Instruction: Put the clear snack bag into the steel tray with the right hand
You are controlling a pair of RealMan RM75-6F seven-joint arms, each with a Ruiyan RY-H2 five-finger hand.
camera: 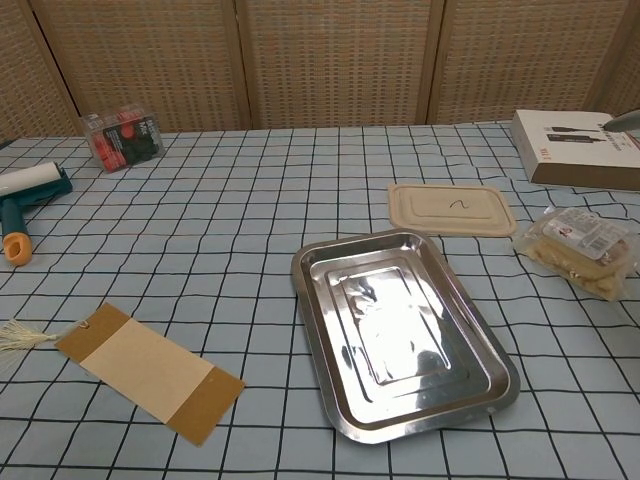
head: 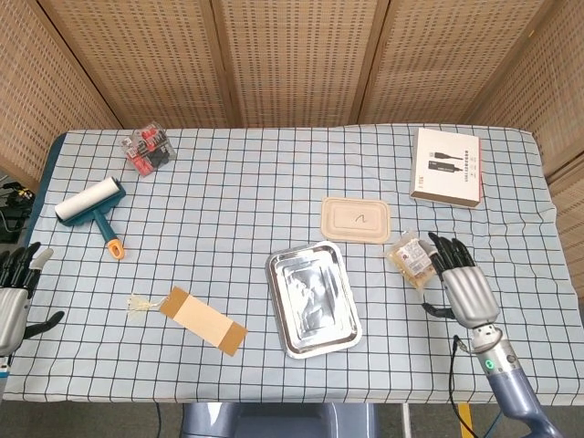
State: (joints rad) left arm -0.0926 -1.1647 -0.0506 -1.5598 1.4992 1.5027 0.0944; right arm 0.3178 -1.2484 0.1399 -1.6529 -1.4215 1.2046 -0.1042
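The clear snack bag, with yellowish pieces and a red-and-white label, lies on the checked cloth right of the steel tray, which has nothing in it. My right hand hovers open, fingers spread, just right of the bag with its fingertips beside the bag's edge; only a sliver of a fingertip shows in the chest view. My left hand is open at the table's left edge, far from everything.
A beige lid lies just behind the tray and bag. A white box sits at the back right. A tan card with tassel, a lint roller and a small red-and-clear box lie to the left.
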